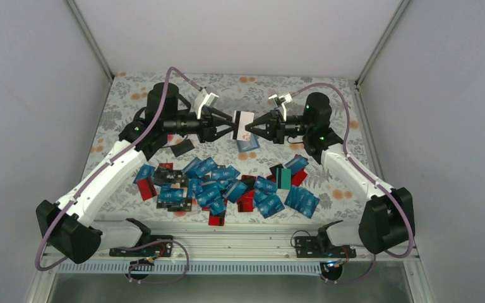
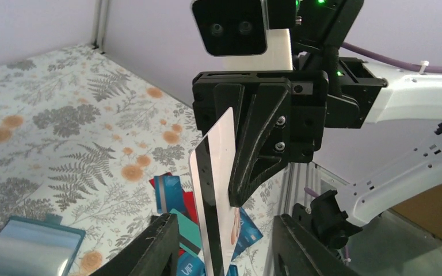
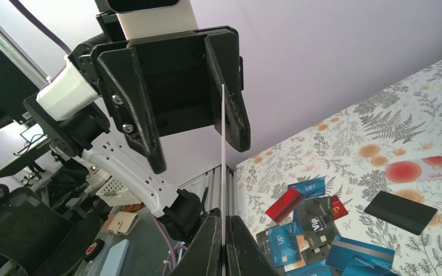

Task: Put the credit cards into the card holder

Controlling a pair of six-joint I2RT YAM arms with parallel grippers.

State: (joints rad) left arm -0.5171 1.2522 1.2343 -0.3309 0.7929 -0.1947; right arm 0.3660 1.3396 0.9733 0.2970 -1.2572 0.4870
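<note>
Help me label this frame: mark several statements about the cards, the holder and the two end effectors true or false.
1. The right end effector pinches a white card in the air. True.
2. The left end effector is clamped shut on that card. False: its fingers stand apart on either side of it.
3. The card holder lies on the table. True.
4. Every card on the table is blue. False: a red card and a black card lie there too.
</note>
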